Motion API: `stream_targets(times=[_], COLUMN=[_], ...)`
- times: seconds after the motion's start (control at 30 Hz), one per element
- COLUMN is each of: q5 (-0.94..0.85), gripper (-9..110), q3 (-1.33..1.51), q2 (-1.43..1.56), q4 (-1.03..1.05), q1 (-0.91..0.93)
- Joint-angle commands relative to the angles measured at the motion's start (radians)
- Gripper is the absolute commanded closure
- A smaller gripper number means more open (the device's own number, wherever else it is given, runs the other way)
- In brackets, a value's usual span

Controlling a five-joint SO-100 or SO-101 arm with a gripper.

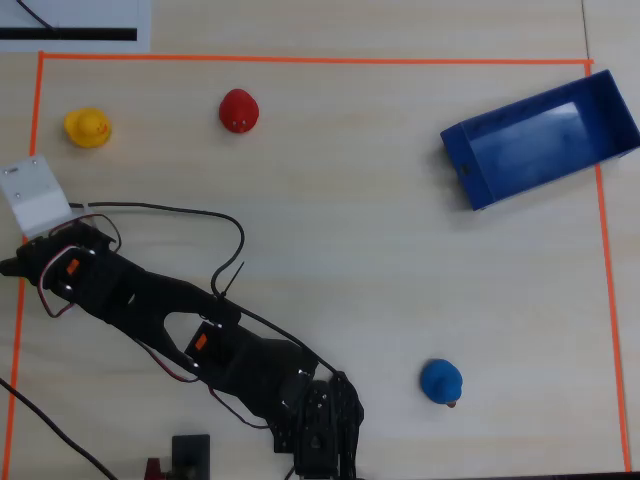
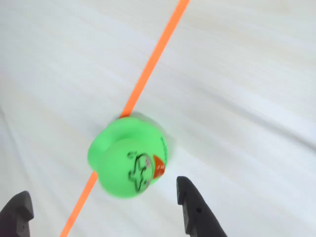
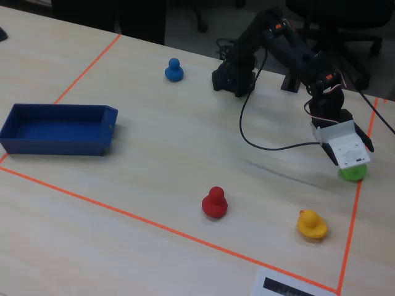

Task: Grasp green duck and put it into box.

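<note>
We are seeing green duck [image 2: 129,159] sitting on orange tape line [image 2: 148,74], beak toward right in wrist view. Claw [image 2: 103,205] hovering over duck, jaws spread wide, gripping nothing. In fixed view, duck [image 3: 353,172] peeking from under wrist camera housing [image 3: 344,147], near yellow duck [image 3: 311,224], well apart from box [image 3: 58,129]. Bench [image 3: 154,154] also carrying red duck [image 3: 215,202] and blue duck [image 3: 174,70].

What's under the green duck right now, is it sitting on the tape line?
Yes. In the wrist view the green duck sits on the orange tape line, which runs in under it and out the other side. The stretch beneath it is hidden. The open gripper hovers over it.
</note>
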Motion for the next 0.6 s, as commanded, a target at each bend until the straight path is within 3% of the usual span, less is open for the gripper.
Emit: stream_targets(times=[0.0, 0.57], q5=[0.015, 0.091], gripper=[63, 62], q3=[-0.075, -0.144], q2=[-0.015, -0.121], q4=[-0.014, 0.002], q1=[-0.011, -0.029])
